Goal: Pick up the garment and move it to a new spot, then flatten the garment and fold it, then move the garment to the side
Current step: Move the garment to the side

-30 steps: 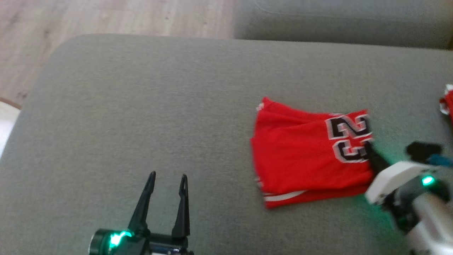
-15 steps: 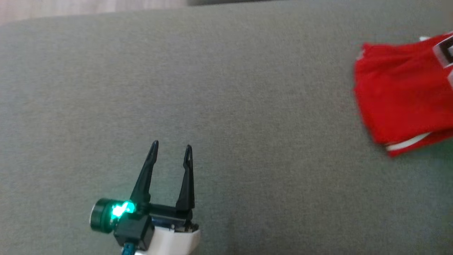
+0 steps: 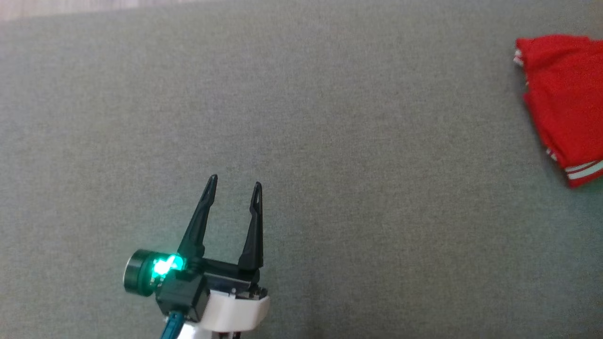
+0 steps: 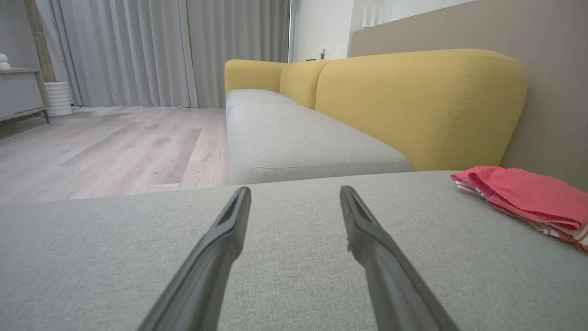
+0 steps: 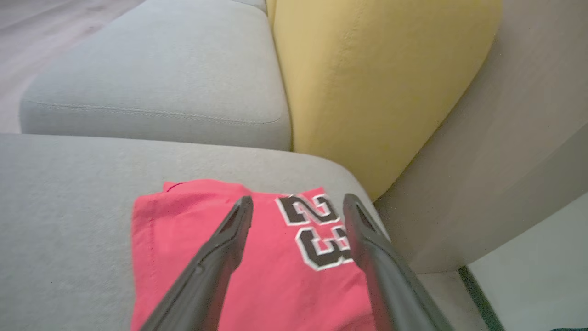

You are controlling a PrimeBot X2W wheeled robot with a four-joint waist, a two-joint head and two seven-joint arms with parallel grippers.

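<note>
The garment (image 3: 565, 103), a red jersey with white trim and black numbers, lies folded on the grey cushion (image 3: 330, 117) at the head view's right edge. It also lies low at the right in the left wrist view (image 4: 528, 197). My left gripper (image 3: 234, 185) hovers open over bare cushion far to the jersey's left; its fingers (image 4: 220, 243) hold nothing. In the right wrist view, my right gripper (image 5: 297, 200) stands open raised clear and back from the garment (image 5: 183, 230), its fingers spread and gripping no cloth.
A yellow backrest (image 5: 367, 78) and a second grey seat cushion (image 5: 151, 78) lie beyond the garment. A beige wall panel (image 5: 505, 151) drops off at the cushion's corner. Wooden floor (image 4: 105, 147) and curtains (image 4: 161, 50) are past the sofa.
The head camera swung left, so the garment slid to the picture's right edge and the right arm left the view. The right gripper opened and let go of the garment.
</note>
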